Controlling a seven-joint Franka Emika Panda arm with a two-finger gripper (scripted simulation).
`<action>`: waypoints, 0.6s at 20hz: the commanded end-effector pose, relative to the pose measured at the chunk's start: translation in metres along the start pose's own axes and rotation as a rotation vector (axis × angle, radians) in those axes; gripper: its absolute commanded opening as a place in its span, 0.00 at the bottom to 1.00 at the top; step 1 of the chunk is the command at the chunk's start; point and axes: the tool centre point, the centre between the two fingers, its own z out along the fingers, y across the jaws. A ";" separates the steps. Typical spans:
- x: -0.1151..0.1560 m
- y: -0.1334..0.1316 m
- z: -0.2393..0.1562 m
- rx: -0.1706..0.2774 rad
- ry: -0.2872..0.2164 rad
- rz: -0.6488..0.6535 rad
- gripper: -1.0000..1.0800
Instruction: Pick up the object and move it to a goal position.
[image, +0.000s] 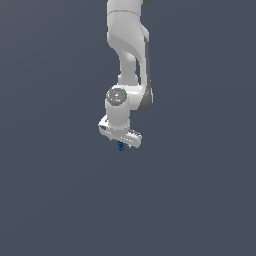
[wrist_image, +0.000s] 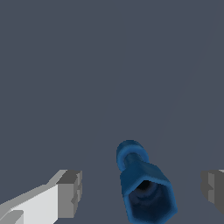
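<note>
The gripper (wrist_image: 141, 192) stands wide open, holding nothing, with the blue object (wrist_image: 144, 188) between its fingers (wrist_image: 70, 192), touching neither. An off-centre closure could tip the tiny piece away.

Object (wrist_image: 144, 186): tiny bright-blue piece, hollow hexagonal end, narrower round-tipped neck; between fingers (wrist_image: 70, 192), touching neither.

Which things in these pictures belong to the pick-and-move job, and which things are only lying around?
Part of the job:
- blue piece, between the open fingers with a gap on each side
- gripper, above the blue piece in the exterior view

Just lying about:
- nothing else shows; only the plain grey floor
</note>
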 end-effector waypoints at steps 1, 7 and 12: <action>0.000 0.000 0.009 0.000 0.001 0.001 0.96; 0.001 0.000 0.013 0.000 0.001 0.001 0.00; 0.001 0.000 0.013 0.000 0.001 0.001 0.00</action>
